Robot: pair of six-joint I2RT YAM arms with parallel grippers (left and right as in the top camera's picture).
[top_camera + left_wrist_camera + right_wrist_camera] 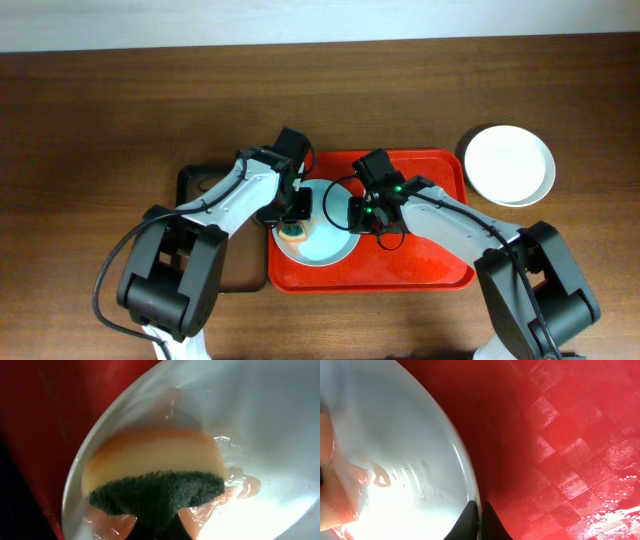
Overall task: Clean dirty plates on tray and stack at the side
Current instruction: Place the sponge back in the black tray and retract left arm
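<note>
One pale plate (325,245) lies on the red tray (420,265). My left gripper (293,218) is shut on a yellow and green sponge (152,467) pressed onto the plate's left part (260,420), where a thin red smear (240,487) spreads. The sponge shows from overhead (292,234). My right gripper (357,215) is shut on the plate's right rim (470,492), its fingers (481,520) pinching the edge over the tray (570,435). A stack of pale plates (509,164) sits on the table right of the tray.
A small black tray (205,190) lies left of the red tray, mostly under my left arm. Brown wooden table (100,130) surrounds everything.
</note>
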